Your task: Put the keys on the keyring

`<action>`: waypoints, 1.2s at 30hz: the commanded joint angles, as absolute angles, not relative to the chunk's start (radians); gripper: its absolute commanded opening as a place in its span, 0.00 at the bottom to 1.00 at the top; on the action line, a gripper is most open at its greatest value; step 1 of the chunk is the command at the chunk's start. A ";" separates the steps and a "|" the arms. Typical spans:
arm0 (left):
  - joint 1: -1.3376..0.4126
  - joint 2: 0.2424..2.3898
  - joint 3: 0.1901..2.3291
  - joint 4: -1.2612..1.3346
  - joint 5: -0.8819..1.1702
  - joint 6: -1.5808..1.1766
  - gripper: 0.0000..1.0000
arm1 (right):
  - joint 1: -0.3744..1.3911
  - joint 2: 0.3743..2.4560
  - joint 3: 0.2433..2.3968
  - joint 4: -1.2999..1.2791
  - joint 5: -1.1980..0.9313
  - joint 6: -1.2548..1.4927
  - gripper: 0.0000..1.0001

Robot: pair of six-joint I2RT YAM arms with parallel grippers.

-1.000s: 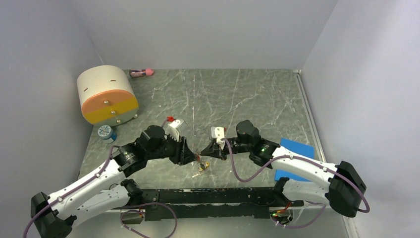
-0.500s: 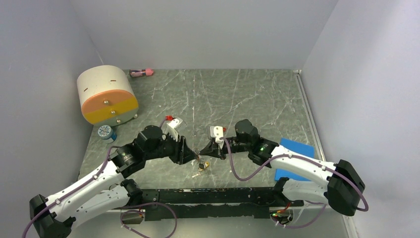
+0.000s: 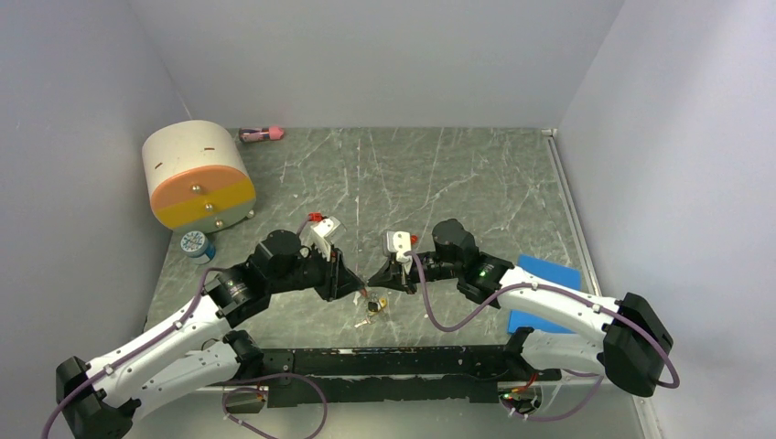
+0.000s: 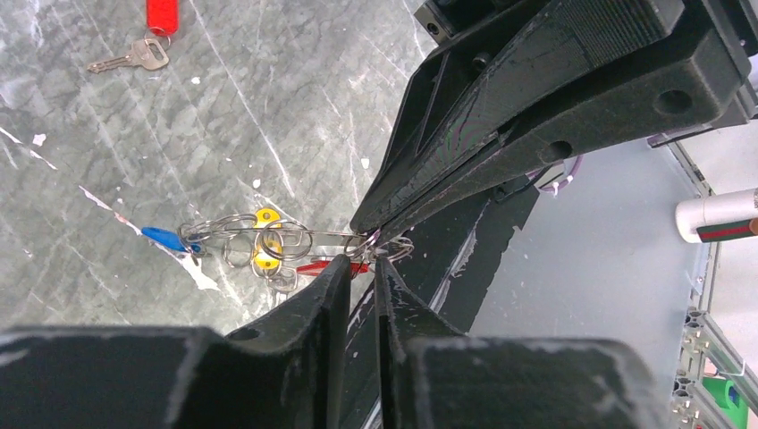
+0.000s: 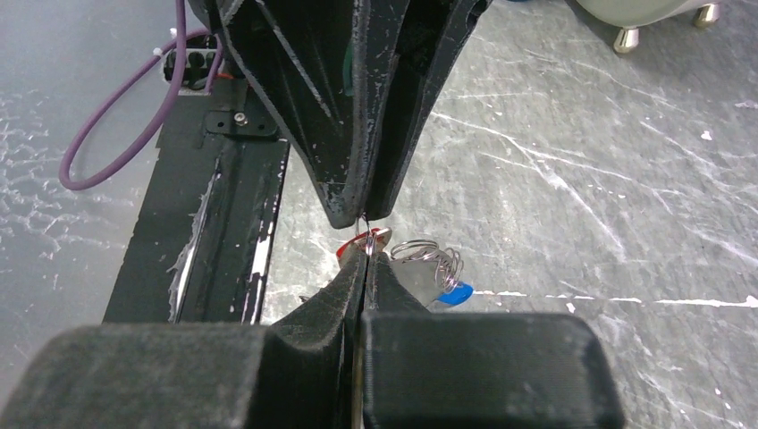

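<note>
Two grippers meet tip to tip well above the near middle of the table [image 3: 458, 183]. The right gripper [image 5: 365, 265] is pinched tight on the wire keyring [image 4: 255, 234], whose bunch carries one blue tag [image 4: 165, 238], one yellow tag [image 4: 265, 254] and one red head [image 5: 356, 241]. The left gripper [image 4: 362, 264] shows a thin slit at the wire; whether it grips, I cannot tell. One more red-tagged key [image 4: 134, 60] lies apart.

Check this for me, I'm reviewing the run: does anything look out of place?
One key with a red tag lies alone on the table, apart from the tangled ring bunch carrying the other tags. Nothing looks spilled or damaged.
</note>
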State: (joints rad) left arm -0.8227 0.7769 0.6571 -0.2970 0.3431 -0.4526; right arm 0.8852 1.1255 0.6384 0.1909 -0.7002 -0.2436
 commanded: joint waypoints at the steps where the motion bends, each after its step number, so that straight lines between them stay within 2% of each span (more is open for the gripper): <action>1: -0.822 0.775 0.693 -0.271 0.342 -0.427 0.18 | 0.885 1.123 0.678 0.204 -0.723 -0.243 0.00; 10: -0.822 0.776 0.675 -0.275 0.330 -0.425 0.03 | 0.885 1.124 0.678 0.210 -0.724 -0.241 0.00; 22: -0.824 0.769 0.650 -0.323 0.266 -0.443 0.03 | 0.885 1.114 0.669 0.220 -0.727 -0.240 0.00; 36: -0.824 0.805 0.604 -0.265 0.277 -0.461 0.03 | 0.885 1.101 0.648 0.257 -0.735 -0.227 0.00</action>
